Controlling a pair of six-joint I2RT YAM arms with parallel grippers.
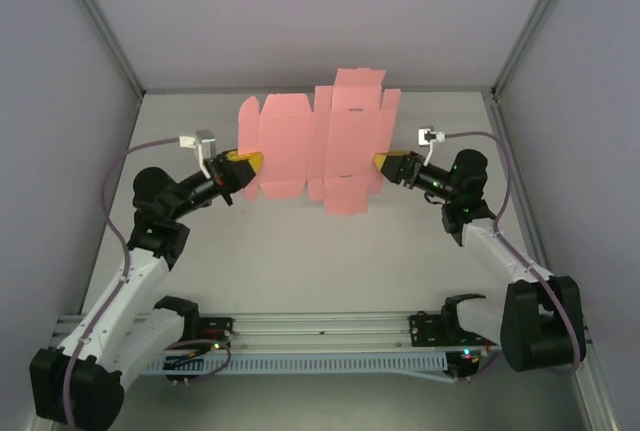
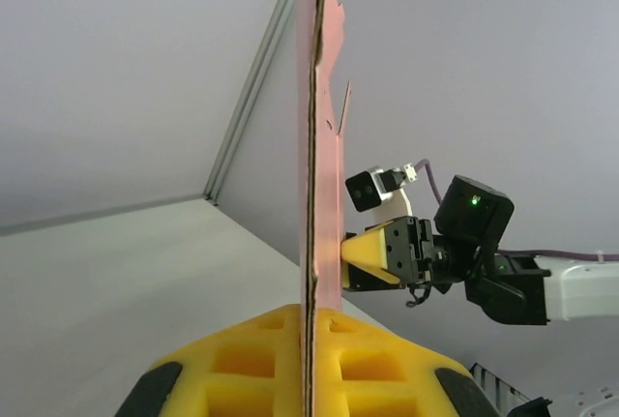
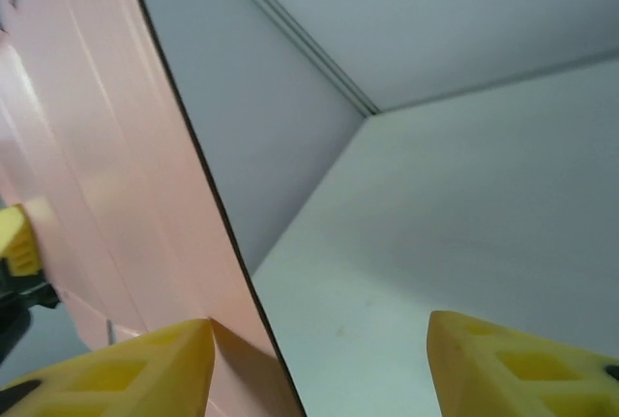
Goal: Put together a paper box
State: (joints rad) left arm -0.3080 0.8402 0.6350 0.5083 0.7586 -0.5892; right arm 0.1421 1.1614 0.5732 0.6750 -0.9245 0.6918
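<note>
My left claw (image 1: 248, 163) is clenched on the nine o'clock edge of the paper box (image 1: 320, 146), a flat pink sheet lifted off the table (image 1: 300, 261) toward twelve o'clock. I judge that leaves its flaps free for folding. My right claw (image 1: 385, 162) waits at the three o'clock edge, jaws apart, one finger against the card, grasping nothing.

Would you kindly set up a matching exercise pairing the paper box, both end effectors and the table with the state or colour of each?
Things:
1. paper box
2. left end effector
3. right end effector
4. table

States or colours:
a. open, fingers apart
b. pale grey
c. pink, unfolded, held upright
d. shut on the paper box

Pairs: 1-c, 2-d, 3-a, 4-b
</note>
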